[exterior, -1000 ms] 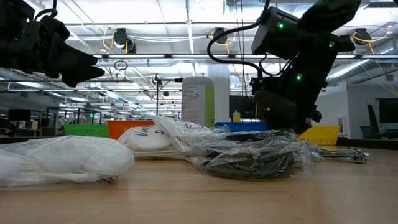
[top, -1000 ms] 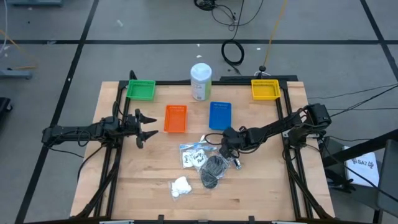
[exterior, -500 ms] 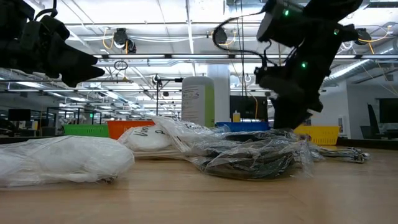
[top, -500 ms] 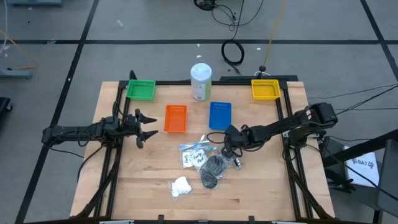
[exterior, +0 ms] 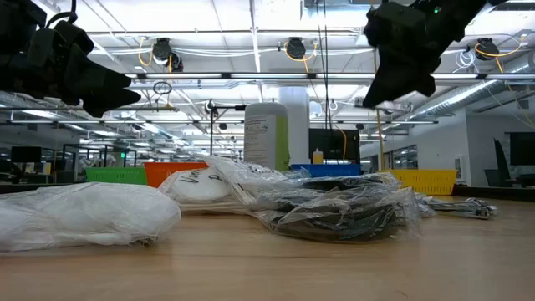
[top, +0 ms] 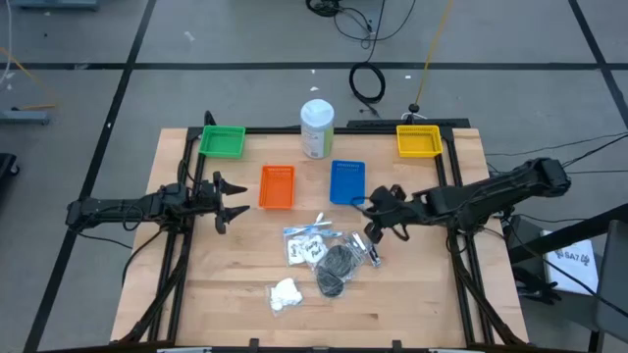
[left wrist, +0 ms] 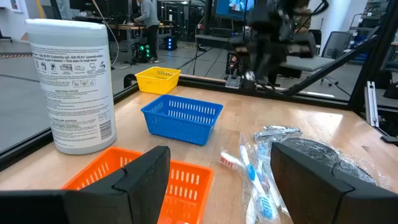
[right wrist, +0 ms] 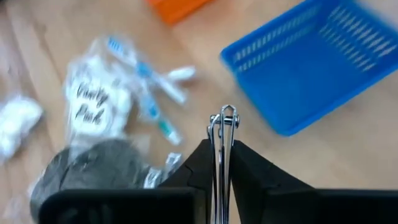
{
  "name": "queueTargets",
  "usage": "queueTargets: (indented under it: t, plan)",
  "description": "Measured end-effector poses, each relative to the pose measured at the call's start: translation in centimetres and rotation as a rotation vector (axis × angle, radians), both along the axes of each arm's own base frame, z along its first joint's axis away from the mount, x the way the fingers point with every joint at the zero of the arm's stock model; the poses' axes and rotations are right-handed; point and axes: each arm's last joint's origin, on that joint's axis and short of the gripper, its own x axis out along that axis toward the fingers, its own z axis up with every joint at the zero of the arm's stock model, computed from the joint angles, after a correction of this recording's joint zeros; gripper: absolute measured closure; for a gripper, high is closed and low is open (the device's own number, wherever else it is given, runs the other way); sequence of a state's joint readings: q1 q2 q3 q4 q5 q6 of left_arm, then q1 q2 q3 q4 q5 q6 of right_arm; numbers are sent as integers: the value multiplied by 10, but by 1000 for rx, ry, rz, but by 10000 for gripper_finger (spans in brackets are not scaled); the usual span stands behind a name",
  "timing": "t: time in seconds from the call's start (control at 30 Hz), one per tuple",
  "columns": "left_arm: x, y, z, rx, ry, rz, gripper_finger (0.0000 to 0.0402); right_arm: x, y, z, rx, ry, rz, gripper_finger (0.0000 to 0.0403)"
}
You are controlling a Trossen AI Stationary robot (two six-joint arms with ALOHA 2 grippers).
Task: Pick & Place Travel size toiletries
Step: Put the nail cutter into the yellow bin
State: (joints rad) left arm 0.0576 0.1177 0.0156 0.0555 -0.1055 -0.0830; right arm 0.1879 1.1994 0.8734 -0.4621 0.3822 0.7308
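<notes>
High view: the right gripper (top: 378, 211) rises at a slant just beside the blue tray (top: 347, 181), above the sachets (top: 316, 245). Left gripper (top: 234, 196) waits, spread wide, by the orange tray (top: 277, 186).

Right wrist view: its fingers (right wrist: 245, 165) pinch a slim silvery stick (right wrist: 222, 149), upright, over the table.

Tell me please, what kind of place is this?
Probably a robotics lab or open workshop hall: a wooden table in a black frame with two robot arms, cables on a grey floor, and ceiling lights and ducts over workstations behind.
</notes>
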Motion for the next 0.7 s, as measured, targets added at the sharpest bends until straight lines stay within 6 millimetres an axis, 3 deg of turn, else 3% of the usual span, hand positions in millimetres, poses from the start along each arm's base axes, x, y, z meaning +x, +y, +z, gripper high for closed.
queueTargets:
  t: [0.33, 0.7]
  plan:
    - [0, 0, 0, 0, 0, 0, 128, -30, -45, 27, -200, -37, -237, 371]
    - [0, 0, 0, 0, 0, 0, 128, -53, -133, 28, -309, 84, -564, 371]
